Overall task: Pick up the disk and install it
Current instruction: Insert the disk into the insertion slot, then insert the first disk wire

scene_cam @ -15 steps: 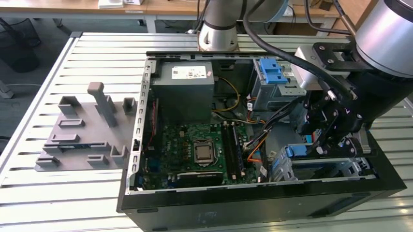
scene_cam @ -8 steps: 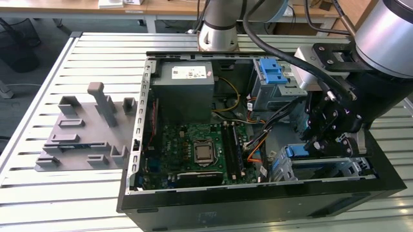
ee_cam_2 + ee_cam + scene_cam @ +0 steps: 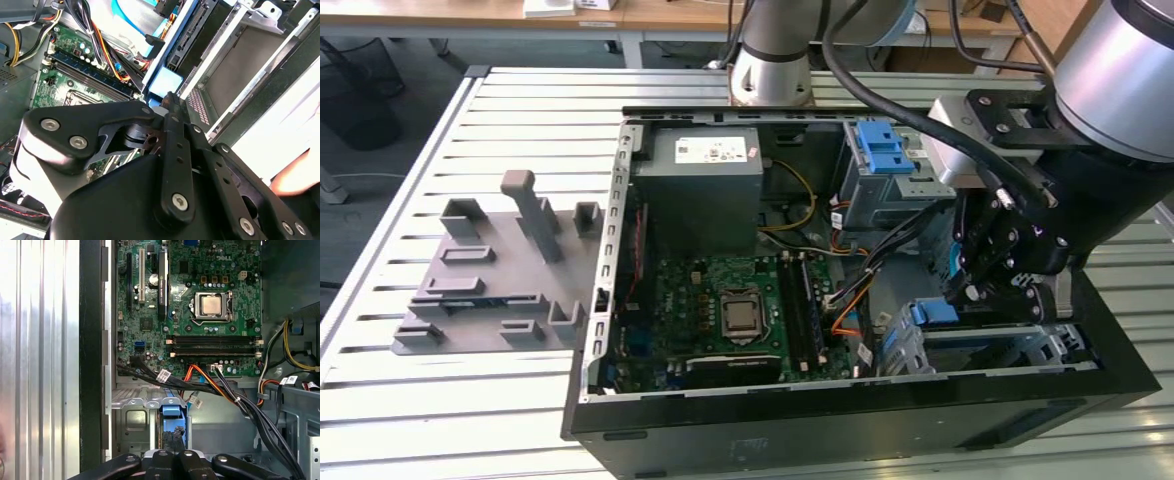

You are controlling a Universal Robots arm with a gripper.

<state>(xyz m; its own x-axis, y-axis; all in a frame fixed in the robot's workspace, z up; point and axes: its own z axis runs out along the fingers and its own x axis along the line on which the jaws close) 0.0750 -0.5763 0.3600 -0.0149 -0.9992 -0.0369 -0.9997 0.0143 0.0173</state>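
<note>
Installation step in hand, by my judgement. The disk (image 3: 171,411), with its smooth blue plastic carrier end outward, stands edge-on in the stamped sheet-metal bay (image 3: 132,402). My tool (image 3: 172,432) is drawn nearly closed, tips at that carrier; whether it grips anything is unclear. Full seating calls for a square push, clear of the glossy black cables (image 3: 150,375).

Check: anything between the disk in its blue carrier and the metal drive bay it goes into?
Nothing visible. The disk in its blue plastic carrier already sits in a slot of the grey metal drive bay, at the black claw. The black-and-orange cable bundle crosses just beyond the slot, not over it.
</note>
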